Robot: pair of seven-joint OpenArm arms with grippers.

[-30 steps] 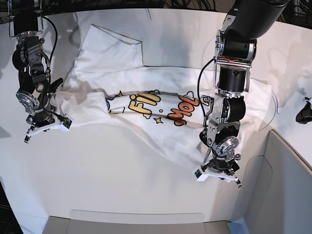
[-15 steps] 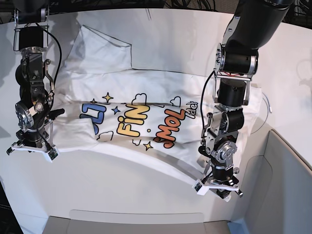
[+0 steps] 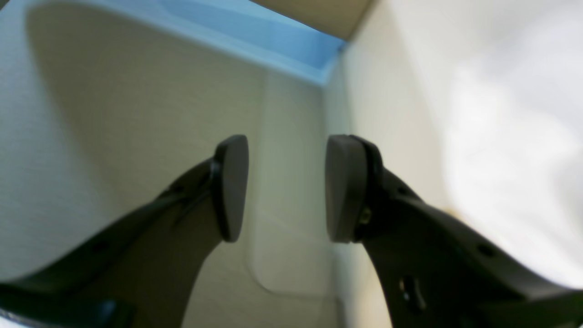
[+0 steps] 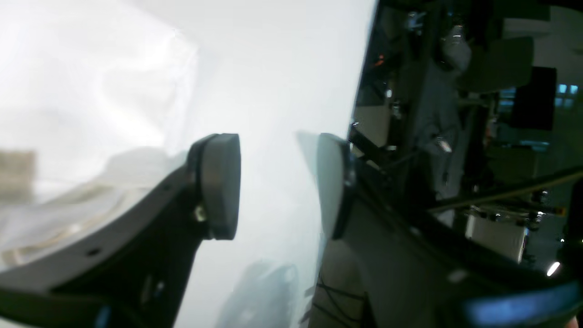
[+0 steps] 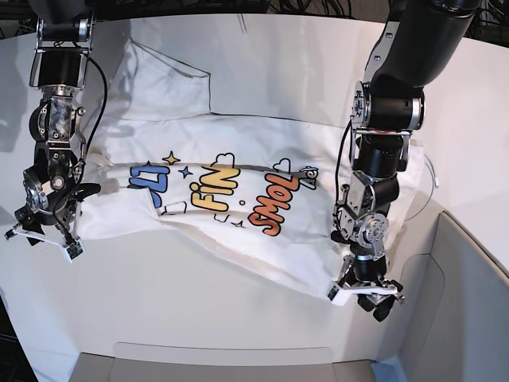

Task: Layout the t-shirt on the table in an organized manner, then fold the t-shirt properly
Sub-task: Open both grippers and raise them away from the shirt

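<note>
Lying print-up across the table [image 5: 199,310], the t-shirt [image 5: 238,183] spreads btwn both arms, one sleeve toward the far edge. Table is smooth white w/ a curved edge; grey padded panel [image 5: 469,302] at its near-right side. Left gripper [image 5: 364,296] just off the shirt's near corner, jaws apart, nothing btwn. Right gripper [image 5: 40,239] at the opposite edge, jaws apart, empty. Right wrist view shows dim, cluttered room beyond the table edge.
</note>
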